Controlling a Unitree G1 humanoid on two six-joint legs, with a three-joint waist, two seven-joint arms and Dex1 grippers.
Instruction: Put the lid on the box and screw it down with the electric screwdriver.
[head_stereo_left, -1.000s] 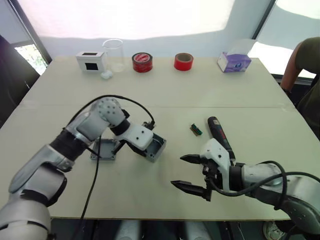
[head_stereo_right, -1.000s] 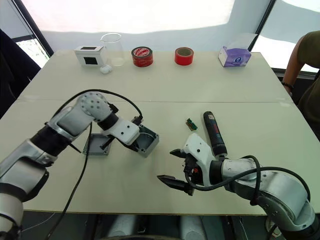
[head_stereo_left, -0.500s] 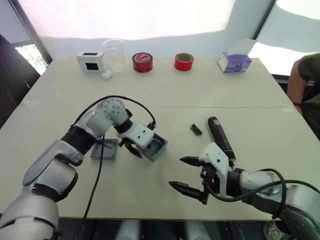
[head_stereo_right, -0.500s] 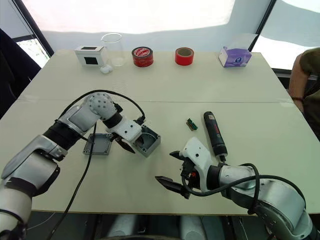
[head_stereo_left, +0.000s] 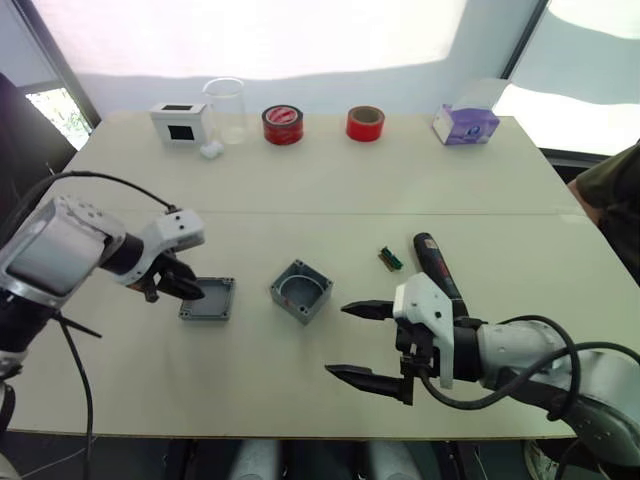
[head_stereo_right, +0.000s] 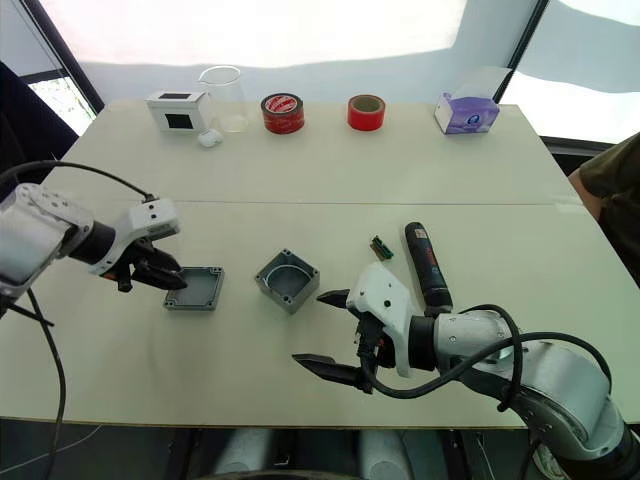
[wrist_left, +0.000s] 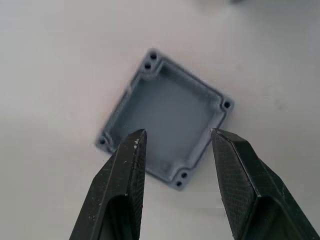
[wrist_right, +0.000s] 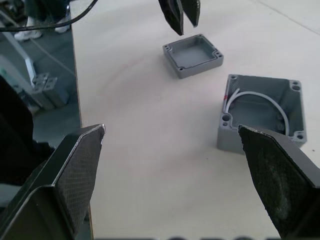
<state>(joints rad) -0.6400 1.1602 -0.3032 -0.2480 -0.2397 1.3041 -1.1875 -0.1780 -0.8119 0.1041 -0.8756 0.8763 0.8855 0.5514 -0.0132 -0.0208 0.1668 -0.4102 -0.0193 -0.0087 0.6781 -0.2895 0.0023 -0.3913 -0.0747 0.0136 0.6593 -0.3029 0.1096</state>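
The shallow grey lid lies hollow side up on the table, left of centre. My left gripper hovers at its left edge, open and empty; in the left wrist view its fingers straddle the lid from above. The deeper grey box stands open side up to the right of the lid, with a pale wire inside. My right gripper is wide open and empty, just right of the box. The black electric screwdriver lies on the table behind it.
Along the far edge stand a white box with a black window, a clear beaker, two red tape rolls and a purple tissue box. A small green part lies near the screwdriver. A person's arm shows at the right.
My left gripper has let go of the box and drawn back left to the lid's edge. The box now stands free. The right gripper has barely moved.
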